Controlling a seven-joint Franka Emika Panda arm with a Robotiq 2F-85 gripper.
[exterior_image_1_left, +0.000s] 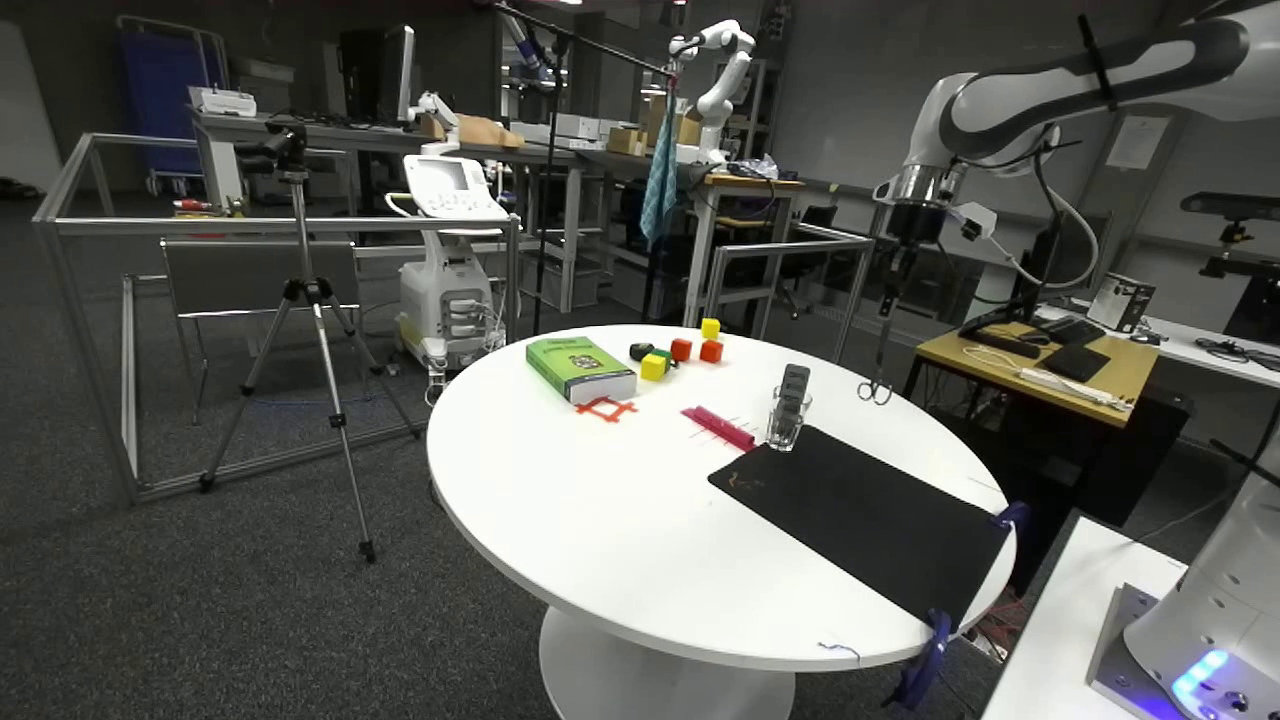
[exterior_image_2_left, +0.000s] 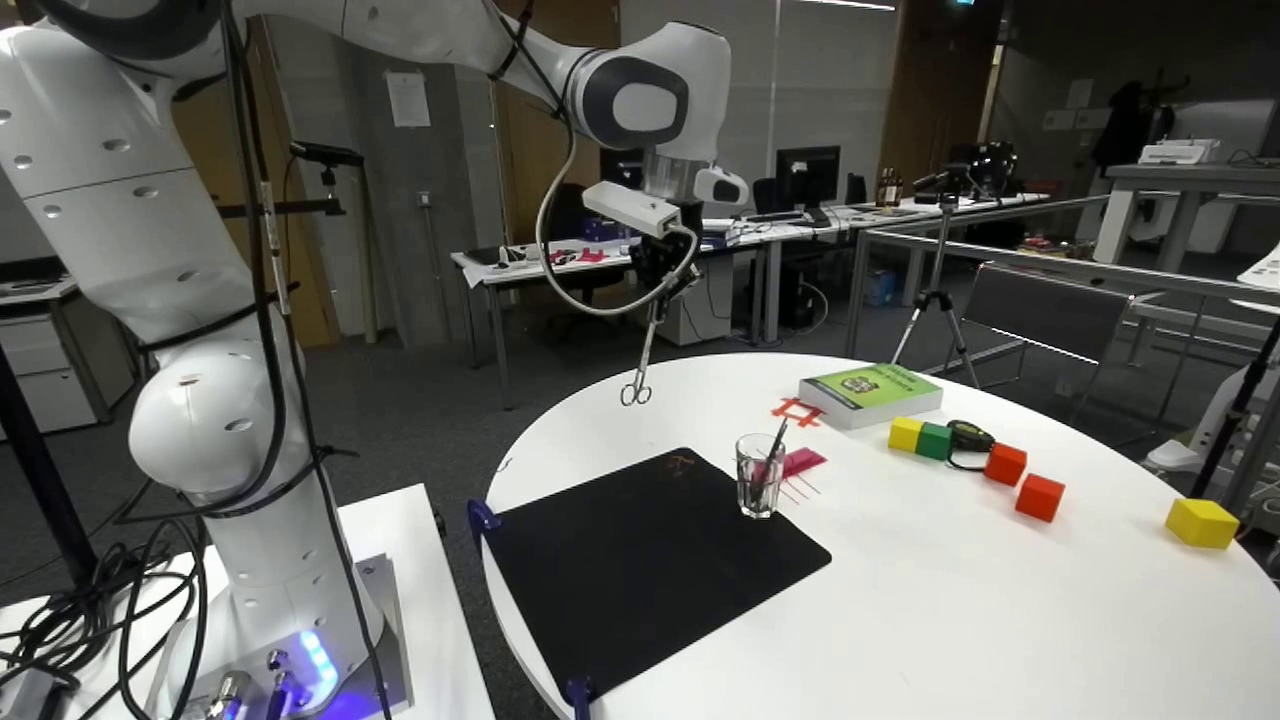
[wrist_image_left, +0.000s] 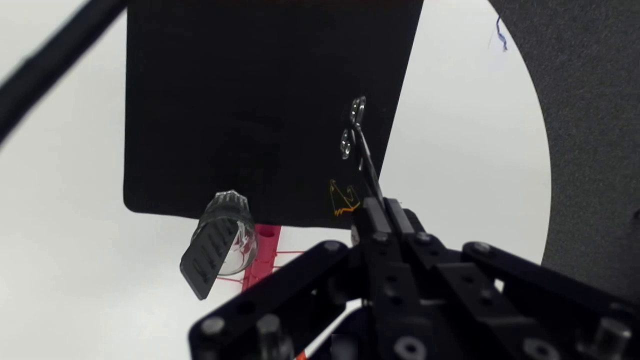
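Scissors (wrist_image_left: 367, 162) hang slightly tilted above the table (exterior_image_2_left: 960, 610), pinched in the gripper (wrist_image_left: 384, 207). Present step seems to be holding them aloft; next move calls for clearance from the glass (exterior_image_2_left: 757, 490).

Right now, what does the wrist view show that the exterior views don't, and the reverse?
Only the wrist view gives a close-up of the pincer shut on the ring-handled tool. Only the exterior views show the green book, the colored blocks and the robot arm. Shared by all: the tool, pincer, black mat, glass and pink strip.
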